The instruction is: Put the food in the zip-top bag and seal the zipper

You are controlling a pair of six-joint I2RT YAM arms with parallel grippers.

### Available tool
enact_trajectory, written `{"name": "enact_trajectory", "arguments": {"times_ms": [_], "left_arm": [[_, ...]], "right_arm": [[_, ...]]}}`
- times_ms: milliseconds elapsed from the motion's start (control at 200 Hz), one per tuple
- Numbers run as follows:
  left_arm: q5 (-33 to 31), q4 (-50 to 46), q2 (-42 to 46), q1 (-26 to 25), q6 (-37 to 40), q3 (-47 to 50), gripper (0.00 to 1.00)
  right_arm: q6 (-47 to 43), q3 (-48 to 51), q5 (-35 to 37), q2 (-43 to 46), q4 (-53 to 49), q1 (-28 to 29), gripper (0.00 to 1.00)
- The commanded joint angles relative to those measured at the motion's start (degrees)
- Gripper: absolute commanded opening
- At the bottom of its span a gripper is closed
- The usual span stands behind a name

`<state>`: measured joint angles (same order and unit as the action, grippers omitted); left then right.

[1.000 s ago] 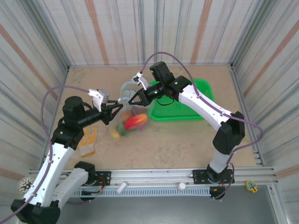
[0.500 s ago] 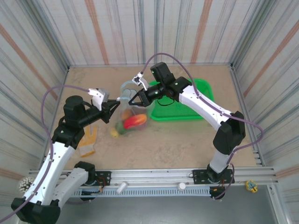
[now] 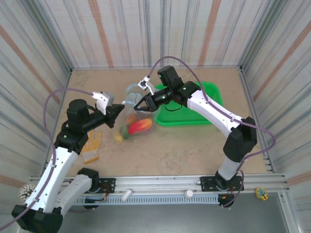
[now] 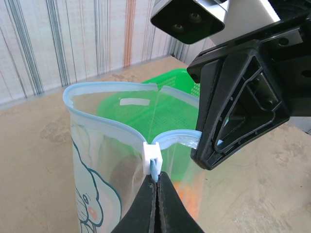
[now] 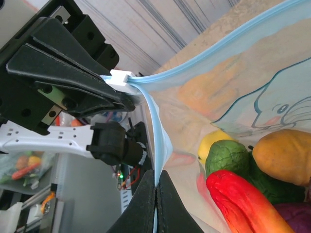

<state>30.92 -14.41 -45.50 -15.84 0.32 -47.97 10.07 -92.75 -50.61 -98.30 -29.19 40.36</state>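
**Q:** Where is the bag?

**A:** The clear bag [image 3: 137, 118] stands upright mid-tabletop [image 3: 170, 145], just left of a green basket [image 3: 175, 119], with a gripper at its mouth on each side.

**Q:** What is inside?

**A:** Food [image 5: 238, 196]: red, green, yellow and orange pieces lying low in the bag.

**Q:** What are the grippers doing?

**A:** The left gripper [image 4: 156, 175] is pressed together on the pale blue zipper [image 4: 109, 127], just below its white slider [image 4: 151, 154]. The right gripper [image 5: 155, 175] pinches the same strip close beside it. Beyond the slider the mouth gapes open.
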Motion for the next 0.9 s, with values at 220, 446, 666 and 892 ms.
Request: {"name": "enact_trajectory", "arguments": {"times_ms": [220,446,666,892], "left_arm": [[1.0,-1.5,1.5,-3.1,4.5,-1.1,0.00],[-0.5,-2.1,2.7,-6.0,7.1,0.9,0.00],[1.0,-1.2,6.3,-8.3,8.9,4.7,0.00],[-0.4,-0.9,8.0,-9.5,10.3,6.1,0.00]], "right_arm": [[-4.9,-2.2,1.3,4.7,-1.4,-1.0,0.31],[-28.0,1.1,6.9,9.2,1.0,0.5,0.48],[-49.5,-2.5,3.5,8.6,-5.8,1.9,0.48],[-59.5,-11.6,-0.6,1.8,-19.3,4.1,0.46]]}}
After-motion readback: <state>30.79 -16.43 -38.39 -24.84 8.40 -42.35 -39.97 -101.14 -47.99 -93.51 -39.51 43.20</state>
